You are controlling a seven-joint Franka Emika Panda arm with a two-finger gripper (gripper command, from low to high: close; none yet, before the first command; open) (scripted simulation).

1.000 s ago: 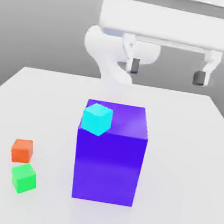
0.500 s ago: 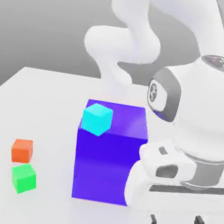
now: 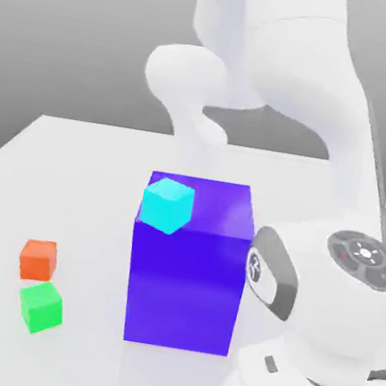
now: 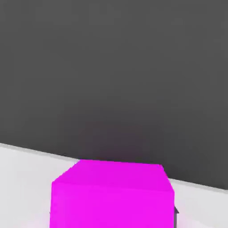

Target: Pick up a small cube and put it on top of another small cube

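Observation:
The small cube (image 4: 111, 196), bright magenta-pink, sits close up in the hand view on the white table, right at my hand. A dark finger (image 4: 176, 213) lies against one of its sides, and my gripper is shut on it. In the exterior view my arm (image 3: 309, 312) bends low over the table's near corner at the exterior view's right, its hand reaching the picture's lower edge. A cyan cube (image 3: 167, 205) rests tilted on the top front corner of a large blue-violet block (image 3: 185, 292).
An orange-red cube (image 3: 38, 259) and a green cube (image 3: 41, 306) lie side by side on the white table (image 3: 79, 161) at the exterior view's left. The tall blue-violet block stands in the middle, just beside my arm.
The hand came down from high above the table to the near right corner, over the magenta cube, and its open jaws closed. The other cubes have not moved.

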